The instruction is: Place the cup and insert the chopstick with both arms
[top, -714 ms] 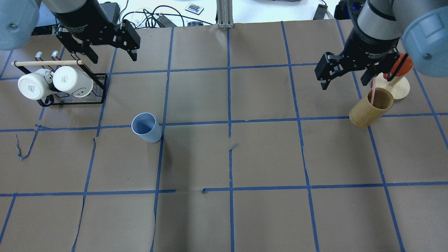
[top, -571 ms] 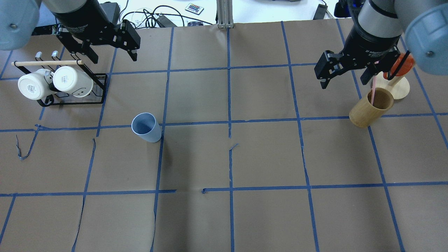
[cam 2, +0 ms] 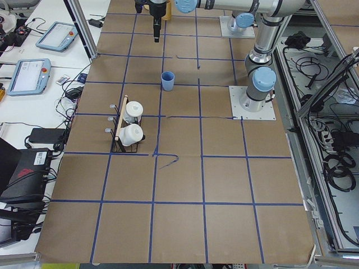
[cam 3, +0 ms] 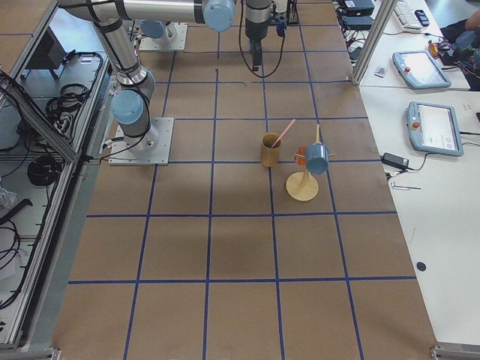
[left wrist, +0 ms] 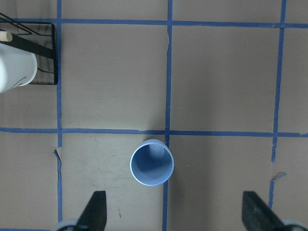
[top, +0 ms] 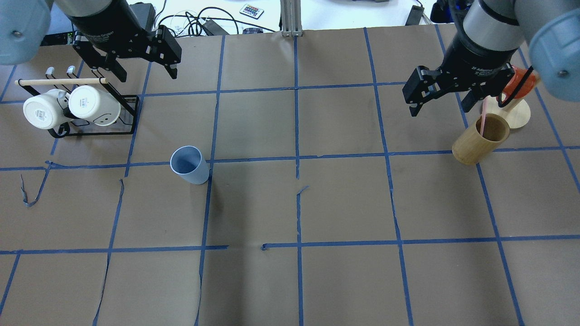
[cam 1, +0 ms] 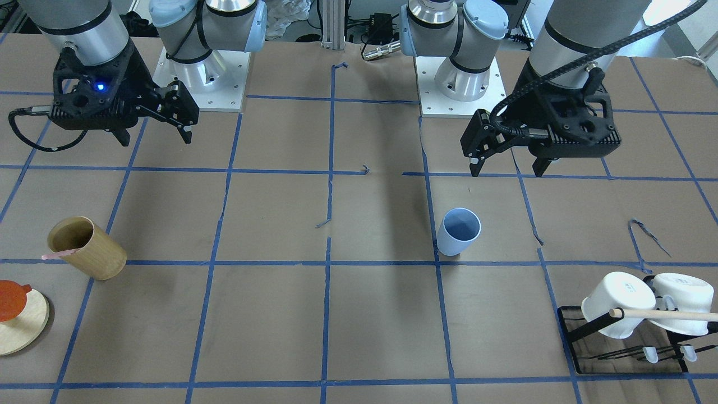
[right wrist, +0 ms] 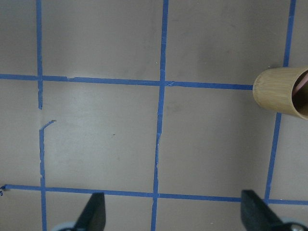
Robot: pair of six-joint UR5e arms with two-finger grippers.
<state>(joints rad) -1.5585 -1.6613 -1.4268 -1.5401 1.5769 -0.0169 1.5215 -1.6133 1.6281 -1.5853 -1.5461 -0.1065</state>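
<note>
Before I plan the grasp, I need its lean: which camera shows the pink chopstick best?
Exterior right: the pink chopstick shows side-on, leaning out of the bamboo holder. Overhead and front-facing views foreshorten it; the right wrist view catches only a sliver.

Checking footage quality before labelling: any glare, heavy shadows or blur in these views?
Overhead exterior: soft shadow on the paper right of the blue cup, no blur. Right wrist-mounted: pale sheen on the paper left of centre; bamboo holder cropped at the edge. Left wrist-mounted: sharp, evenly lit.
</note>
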